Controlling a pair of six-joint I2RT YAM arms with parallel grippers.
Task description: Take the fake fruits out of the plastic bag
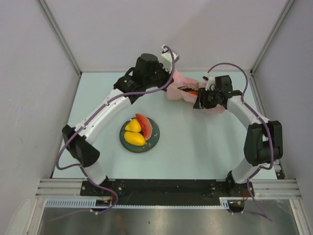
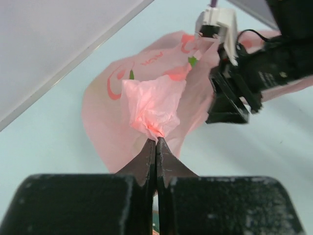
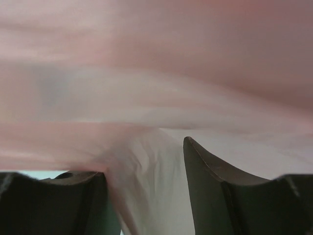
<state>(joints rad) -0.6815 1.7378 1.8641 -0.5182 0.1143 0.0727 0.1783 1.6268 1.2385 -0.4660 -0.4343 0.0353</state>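
The pink plastic bag (image 1: 182,91) lies at the back of the table. My left gripper (image 1: 169,86) is shut on a bunched fold of the bag (image 2: 152,105), its tips (image 2: 156,141) pinching the film. My right gripper (image 1: 199,100) is pushed against the bag from the right. In the right wrist view it (image 3: 142,161) is open, with blurred pink film (image 3: 156,73) filling the view and draped over its left finger. A watermelon slice (image 1: 144,125) and two yellow mango shapes (image 1: 134,138) lie on the dark plate (image 1: 154,140). A red-orange patch (image 1: 189,90) shows at the bag; I cannot tell what it is.
The plate sits in the middle of the table, in front of the bag and beside the left arm. Grey walls close in the back and both sides. The right arm's black wrist (image 2: 259,73) is close to the left gripper's hold.
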